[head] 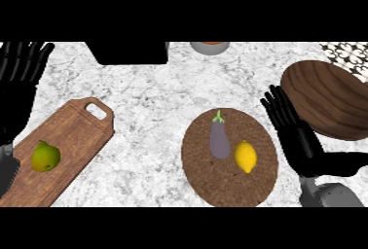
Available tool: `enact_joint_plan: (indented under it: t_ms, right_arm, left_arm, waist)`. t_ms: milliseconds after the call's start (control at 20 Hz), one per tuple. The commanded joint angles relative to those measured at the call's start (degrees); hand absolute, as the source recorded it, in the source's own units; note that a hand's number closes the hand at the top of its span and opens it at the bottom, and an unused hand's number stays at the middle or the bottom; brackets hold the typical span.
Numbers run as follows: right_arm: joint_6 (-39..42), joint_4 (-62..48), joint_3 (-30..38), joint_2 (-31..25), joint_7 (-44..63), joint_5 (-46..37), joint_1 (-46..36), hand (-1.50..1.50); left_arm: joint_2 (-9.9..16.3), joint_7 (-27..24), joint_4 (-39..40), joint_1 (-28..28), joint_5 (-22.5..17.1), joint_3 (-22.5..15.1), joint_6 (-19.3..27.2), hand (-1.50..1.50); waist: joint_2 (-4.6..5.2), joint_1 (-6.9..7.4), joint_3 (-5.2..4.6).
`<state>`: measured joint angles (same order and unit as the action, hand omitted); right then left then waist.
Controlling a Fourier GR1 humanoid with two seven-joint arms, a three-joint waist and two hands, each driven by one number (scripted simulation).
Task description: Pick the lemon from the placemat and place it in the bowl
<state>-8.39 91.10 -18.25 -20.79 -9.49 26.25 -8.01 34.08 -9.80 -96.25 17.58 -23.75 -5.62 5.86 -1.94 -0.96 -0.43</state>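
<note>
A yellow lemon (246,156) lies on the round brown placemat (215,184), right of a purple eggplant (219,138). The dark wooden bowl (328,99) sits at the right, behind the placemat. My right hand (302,143) is open with straight fingers, just right of the placemat's edge and in front of the bowl, a short gap from the lemon. At the far left edge my left hand (19,80) rests open, fingers up.
A wooden cutting board (72,141) with a handle lies at the left and carries a green-yellow mango (45,156). A black object (131,52) and a grey round pot (210,47) stand at the back edge. A patterned patch (348,54) shows at the top right.
</note>
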Motion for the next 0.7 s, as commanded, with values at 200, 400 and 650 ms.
enact_joint_plan:
  t_ms: [200,400,650]
  right_arm:
    - [-2.07,8.88,3.53,-13.18,2.17,-12.62,-8.74,1.5]
    - [-9.54,-3.14,4.02,-27.03,14.48,-27.69,1.1,-1.5]
    - [-24.28,12.14,-2.27,-22.71,19.52,-40.4,13.18,-1.5]
  left_arm:
    - [-0.33,7.88,8.72,-6.47,5.99,-0.1,9.14,0.0]
    - [0.55,9.8,10.51,-10.88,4.46,0.72,8.62,0.0]
    - [-1.56,11.79,9.76,-13.03,4.88,0.34,11.61,0.0]
  waist:
    - [1.43,0.44,0.24]
    - [1.26,-2.81,-0.68]
    - [0.56,-3.15,0.15]
